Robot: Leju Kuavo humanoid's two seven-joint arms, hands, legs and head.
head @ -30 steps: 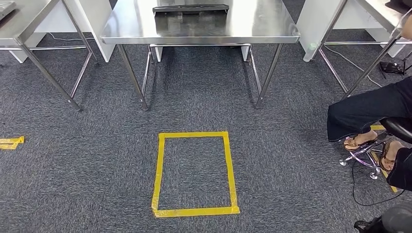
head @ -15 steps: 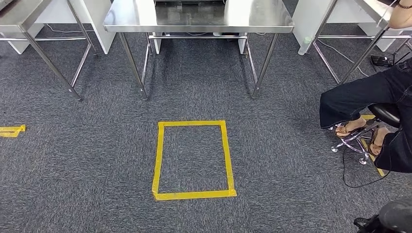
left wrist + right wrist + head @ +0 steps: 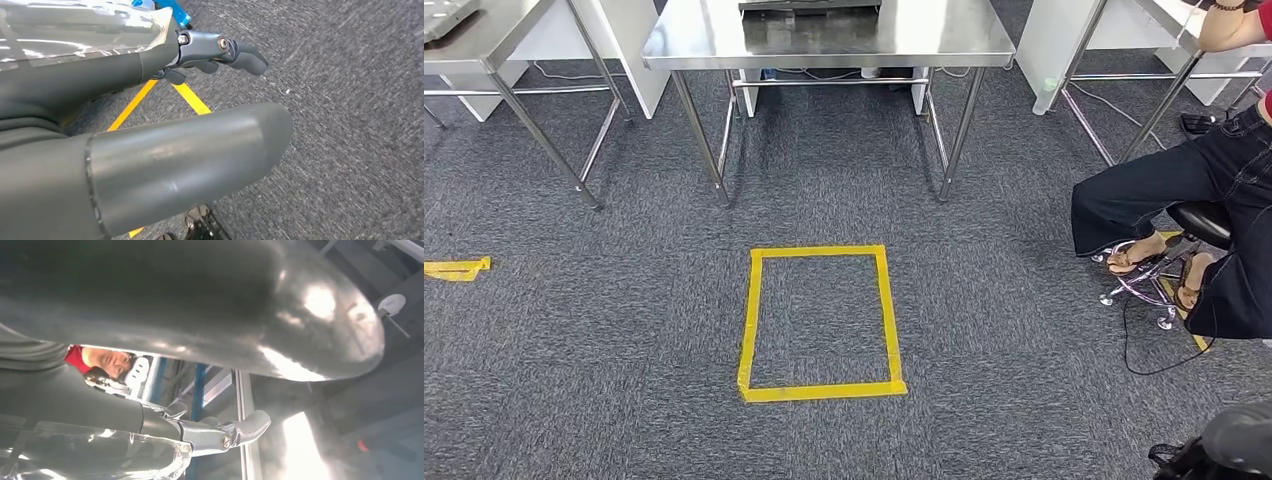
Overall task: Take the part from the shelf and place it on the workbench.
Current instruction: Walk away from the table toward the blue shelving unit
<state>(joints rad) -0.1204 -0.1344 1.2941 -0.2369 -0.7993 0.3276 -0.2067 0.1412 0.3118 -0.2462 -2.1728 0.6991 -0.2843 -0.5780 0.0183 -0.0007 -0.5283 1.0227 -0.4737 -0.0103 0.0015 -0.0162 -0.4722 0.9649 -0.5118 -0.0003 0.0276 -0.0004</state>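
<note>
First, head view, workbench: a stainless steel table with thin legs [image 3: 824, 45] stood straight ahead, beyond a rectangle of yellow tape [image 3: 749, 320] on the grey carpet floor [image 3: 624, 330].
Head view, possible part: a dark flat object [image 3: 809, 4] lay at the far edge of that table top. It was cut by the picture's border, so I could not tell if it was the part.
Head view, person: a seated person in dark wide trousers [image 3: 1164, 195] was on a swivel chair [image 3: 1199, 220] to the right, well apart from the tape.
Left wrist view, left hand: the left hand [image 3: 125, 85] hung above the carpet and the yellow tape. Its dark fingers [image 3: 240, 52] were stretched out and apart from the thick grey thumb [image 3: 200, 150], with nothing gripped between them.
Left wrist view, film: a clear glossy film [image 3: 75, 30] lay along the fingers; whether it belonged to the hand, I could not tell.
Right wrist view, right hand: the right hand [image 3: 100, 405] looked the same, fingers [image 3: 245, 427] straight, thumb [image 3: 200, 300] apart, holding nothing.
Right wrist view, frame: a blue upright post [image 3: 198, 390] stood beyond the fingers; it was perhaps the shelf.
Handling, as a judgement: if the dark object was the part, it seemed stiff, flat and not fragile. A hold on its long edges, with the thumb above and the fingers below, would suit it. A smooth surface could slip in a loose grip.
</note>
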